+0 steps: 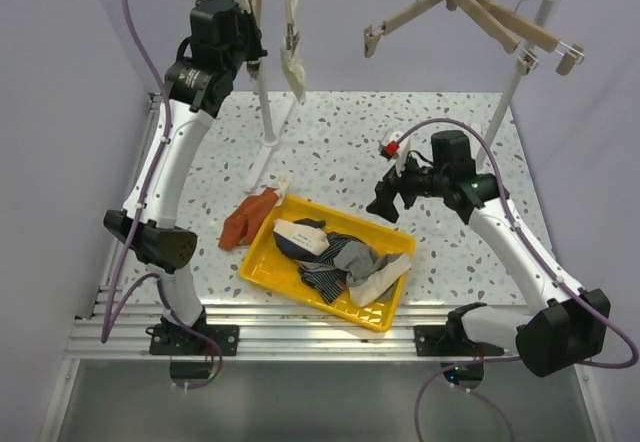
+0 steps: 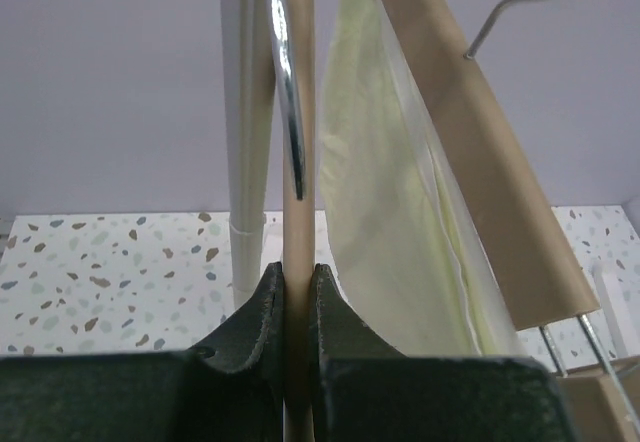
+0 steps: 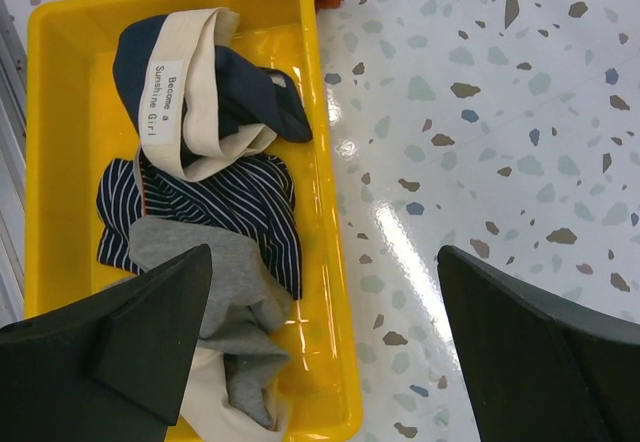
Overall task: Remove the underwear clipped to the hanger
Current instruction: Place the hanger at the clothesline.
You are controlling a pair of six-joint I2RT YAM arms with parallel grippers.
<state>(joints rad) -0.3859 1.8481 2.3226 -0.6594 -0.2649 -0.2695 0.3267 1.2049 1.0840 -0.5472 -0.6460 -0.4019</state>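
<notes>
Up at eleven o'clock, left gripper [image 2: 297,292] jaws pinch the wooden hanger [image 2: 298,162], which could swing or slip and tug the still-clipped cream underwear [image 2: 390,192]; right gripper [image 3: 320,342] jaws gape wide.

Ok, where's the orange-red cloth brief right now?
In the top view, the orange-red cloth brief lies on the speckled table, just outside the yellow plastic tray's far-left corner.
</notes>
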